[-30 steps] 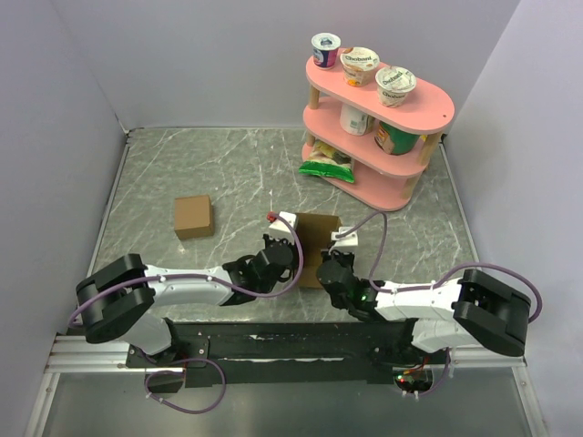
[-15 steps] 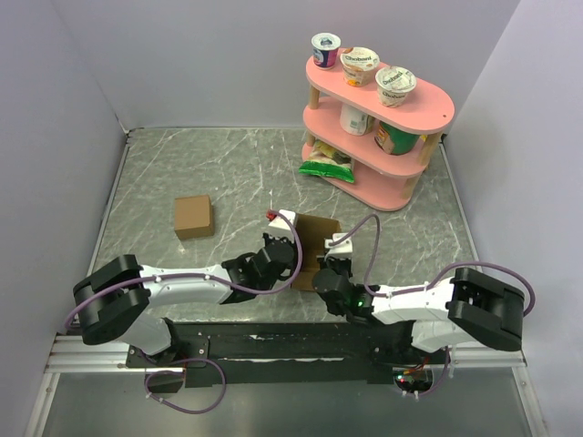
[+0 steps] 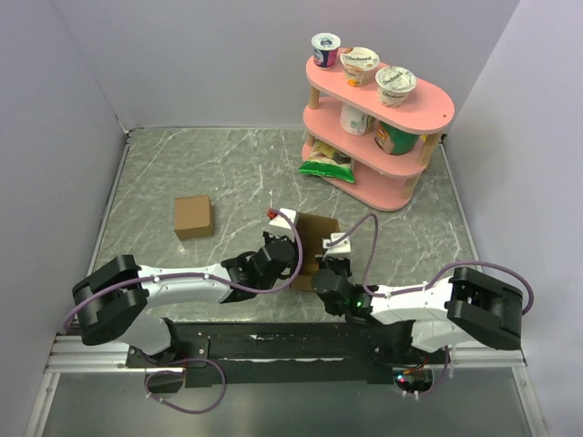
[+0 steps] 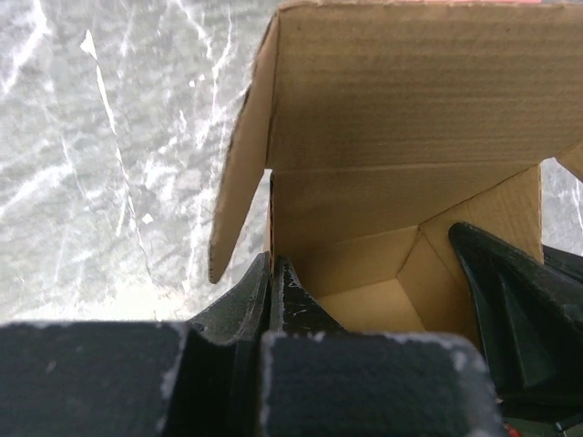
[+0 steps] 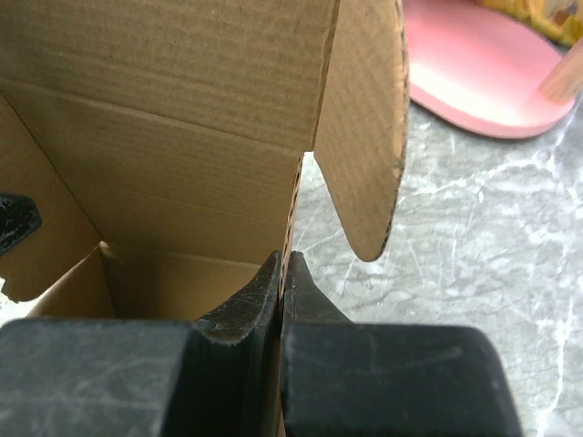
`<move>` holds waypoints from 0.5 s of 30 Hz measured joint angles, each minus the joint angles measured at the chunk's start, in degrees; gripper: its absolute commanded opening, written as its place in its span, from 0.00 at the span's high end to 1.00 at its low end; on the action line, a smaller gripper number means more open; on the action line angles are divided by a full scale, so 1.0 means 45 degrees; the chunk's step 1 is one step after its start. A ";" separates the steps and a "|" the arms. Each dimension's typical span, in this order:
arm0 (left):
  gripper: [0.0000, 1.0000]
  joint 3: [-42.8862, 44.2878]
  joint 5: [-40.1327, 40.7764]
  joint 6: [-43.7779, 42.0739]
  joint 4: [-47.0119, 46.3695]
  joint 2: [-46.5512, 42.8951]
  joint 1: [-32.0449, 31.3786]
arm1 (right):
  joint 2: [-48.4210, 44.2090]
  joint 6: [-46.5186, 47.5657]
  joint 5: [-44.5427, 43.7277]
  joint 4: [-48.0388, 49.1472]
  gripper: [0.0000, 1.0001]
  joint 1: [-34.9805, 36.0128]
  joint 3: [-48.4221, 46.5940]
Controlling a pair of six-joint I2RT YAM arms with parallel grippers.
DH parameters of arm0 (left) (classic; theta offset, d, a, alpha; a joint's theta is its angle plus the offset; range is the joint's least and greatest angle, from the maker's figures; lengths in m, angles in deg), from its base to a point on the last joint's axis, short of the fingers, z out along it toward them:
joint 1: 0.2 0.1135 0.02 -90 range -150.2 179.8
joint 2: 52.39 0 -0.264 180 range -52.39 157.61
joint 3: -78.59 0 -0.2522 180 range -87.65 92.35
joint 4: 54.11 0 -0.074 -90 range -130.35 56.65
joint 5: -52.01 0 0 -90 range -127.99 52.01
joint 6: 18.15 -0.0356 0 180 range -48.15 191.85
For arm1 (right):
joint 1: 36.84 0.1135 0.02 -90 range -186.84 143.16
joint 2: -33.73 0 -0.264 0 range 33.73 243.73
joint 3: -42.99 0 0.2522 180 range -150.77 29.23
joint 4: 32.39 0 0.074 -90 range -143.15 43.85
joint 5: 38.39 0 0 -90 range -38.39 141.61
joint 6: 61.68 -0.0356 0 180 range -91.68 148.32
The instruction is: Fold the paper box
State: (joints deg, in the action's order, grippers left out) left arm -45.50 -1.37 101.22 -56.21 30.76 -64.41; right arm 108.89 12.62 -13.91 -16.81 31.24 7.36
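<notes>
Here the paper box (image 3: pixel 319 235) sits on the bench (image 3: pixel 209 173) directly between the two sets of jaws, half erected, with its open inside facing them. The left jaws are fully closed on the box's left side wall, the thin cardboard edge pinched between their fingertips (image 4: pixel 248 293). The right jaws are likewise clamped tight on the opposite wall, its edge nipped between their own fingertips (image 5: pixel 244 300). Gripping both walls at once looks meant to keep them upright and square, so the carton cannot splay back flat while the loose parts are dealt with. Just beyond and outward of the left jaws the left rounded flap (image 4: pixel 239 155) swings away from its wall. The right rounded flap (image 5: pixel 369 127) stands the same way just beyond and outward of the right jaws. Ahead of both, the tall back panel (image 4: pixel 410 82) rises, not yet folded over. I judge the fold about midway: walls up, flaps and lid untucked. Well off to the outer side of the left jaws rests a neat brown cube (image 3: pixel 193 217), and far beyond the right jaws a pink shelf (image 3: pixel 428 114); neither is touched
</notes>
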 measured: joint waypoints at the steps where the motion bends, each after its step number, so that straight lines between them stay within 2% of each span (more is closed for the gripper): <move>1: 0.99 0.0000 0.0044 -0.0073 -0.0058 -0.0019 0.0015 | 0.0029 0.0175 -0.0029 0.0223 0.97 0.0000 0.0000; 10: 0.99 0.0068 0.0000 -0.1545 -0.1632 -0.0102 0.1049 | 0.1885 0.4109 -0.0486 0.5115 0.95 -0.0223 -0.0622; 15: 0.99 -0.1273 -0.0219 -0.1928 -0.3483 -0.0209 0.1146 | 0.3172 0.5707 -0.0656 0.7271 0.90 -0.0568 -0.1078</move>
State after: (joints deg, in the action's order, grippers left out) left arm -51.23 -2.35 92.54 -71.88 29.82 -59.25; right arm 123.16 38.30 -16.86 15.91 28.68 2.51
